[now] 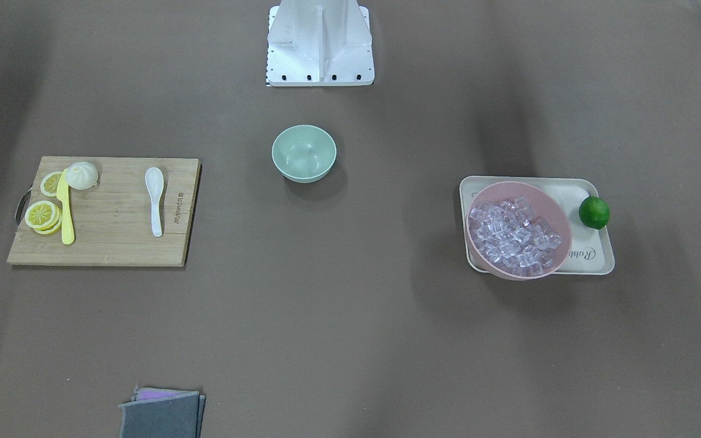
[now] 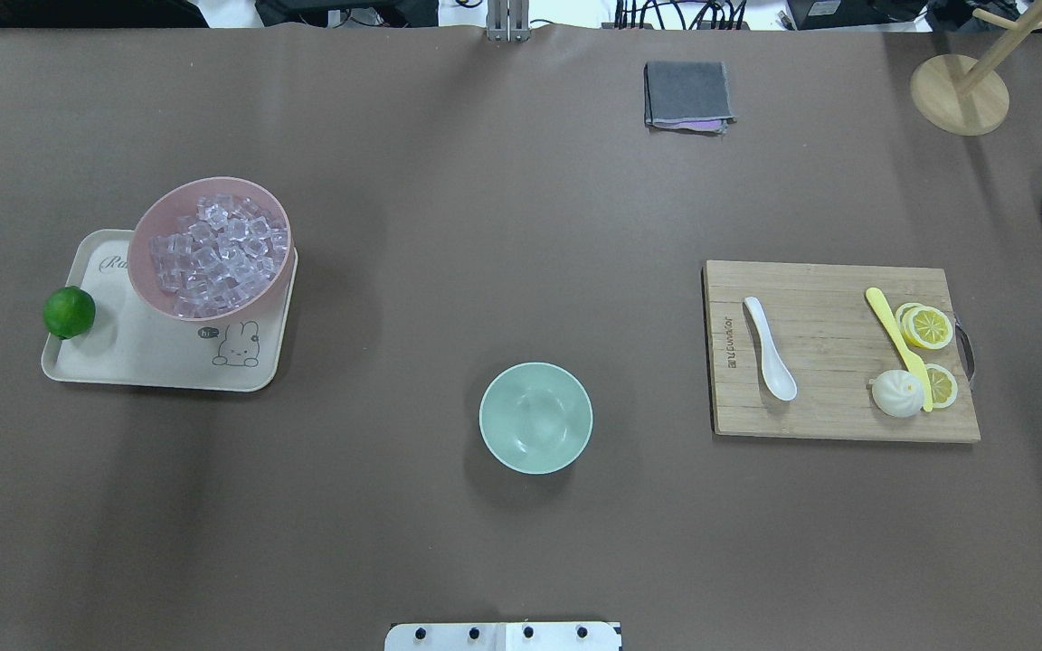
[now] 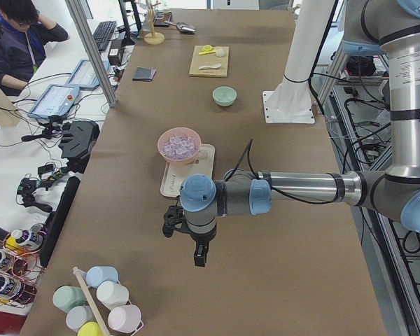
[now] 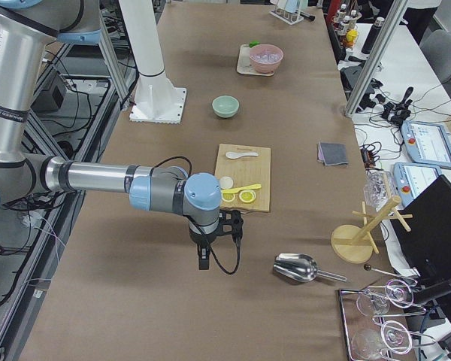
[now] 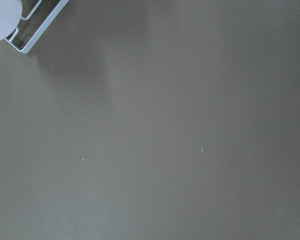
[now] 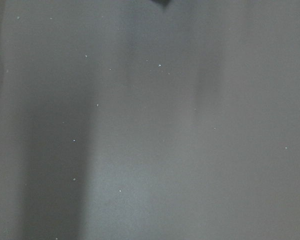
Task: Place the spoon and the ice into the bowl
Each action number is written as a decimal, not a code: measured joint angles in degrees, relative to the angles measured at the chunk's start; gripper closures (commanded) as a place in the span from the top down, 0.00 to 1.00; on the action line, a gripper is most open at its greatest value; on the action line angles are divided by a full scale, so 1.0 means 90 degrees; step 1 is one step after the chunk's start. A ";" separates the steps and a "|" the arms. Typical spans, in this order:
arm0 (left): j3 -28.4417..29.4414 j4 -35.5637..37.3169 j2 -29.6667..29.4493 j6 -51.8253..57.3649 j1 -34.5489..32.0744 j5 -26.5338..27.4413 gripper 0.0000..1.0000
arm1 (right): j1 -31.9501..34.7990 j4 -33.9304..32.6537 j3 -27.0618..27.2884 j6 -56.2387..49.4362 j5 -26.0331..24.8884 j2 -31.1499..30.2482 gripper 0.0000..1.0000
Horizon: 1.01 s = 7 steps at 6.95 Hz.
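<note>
Neither tool is near the work yet. The left tool (image 3: 199, 257) hangs over bare table (image 2: 485, 226) beyond the left end of the layout, and the right tool (image 4: 203, 262) hangs likewise beyond the right end. Each shows only in a side view, so I cannot tell whether their jaws are apart or together.

As I judge it, the task has not started. The mint-green bowl (image 2: 535, 418) sits empty in the middle of the table, near the robot's base. In the overhead view, the white spoon (image 2: 770, 348) lies flat on the bamboo cutting board (image 2: 828, 411) to the bowl's right, well apart from it, with its scoop toward the robot. The ice (image 2: 213, 258) is heaped in the pink bowl (image 2: 159, 210) on the cream tray (image 2: 123, 353), far to the left, and none of it is in the mint-green bowl.

Both halves are left to do: carrying the spoon across and setting it in the bowl, and picking a cube from the heap and dropping it in beside it
</note>
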 measured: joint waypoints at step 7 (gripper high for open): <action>-0.0546 -0.0016 -0.0122 -0.0013 -0.0019 -0.0020 0.99 | 0.0000 0.0834 0.0107 0.0024 0.0293 0.0030 1.00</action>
